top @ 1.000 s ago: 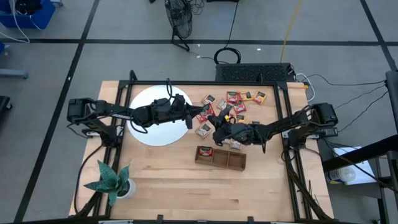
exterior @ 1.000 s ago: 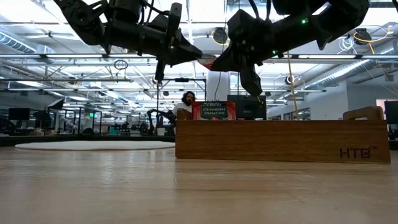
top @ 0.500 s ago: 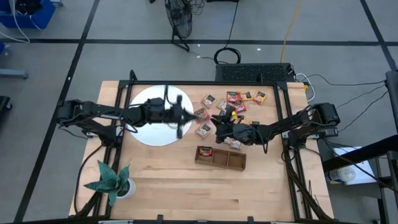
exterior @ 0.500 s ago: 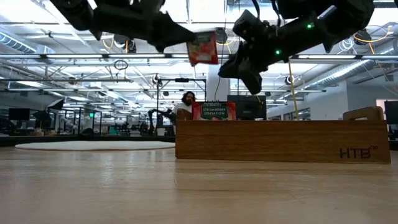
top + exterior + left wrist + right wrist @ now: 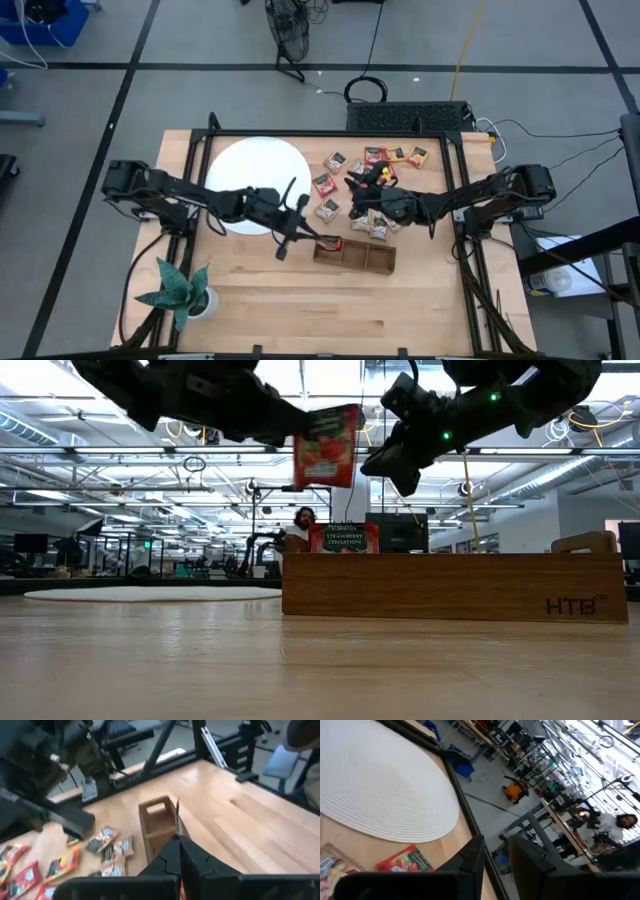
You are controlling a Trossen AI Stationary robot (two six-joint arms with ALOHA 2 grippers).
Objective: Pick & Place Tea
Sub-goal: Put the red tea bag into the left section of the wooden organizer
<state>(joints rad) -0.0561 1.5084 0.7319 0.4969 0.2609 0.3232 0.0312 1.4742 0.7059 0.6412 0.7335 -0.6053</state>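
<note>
Your left gripper [image 5: 300, 435] is clamped on a red square tea sachet [image 5: 326, 447].
It hangs above the brown wooden three-compartment tray [image 5: 356, 255]; your right gripper [image 5: 492, 855] stands narrowly parted, empty.

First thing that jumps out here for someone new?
The red tea sachet hanging in the air, pinched in the left end effector just over the left end of the wooden tray. Next, the big white disc at the table's back left, and the scattered sachets under the right end effector.
</note>
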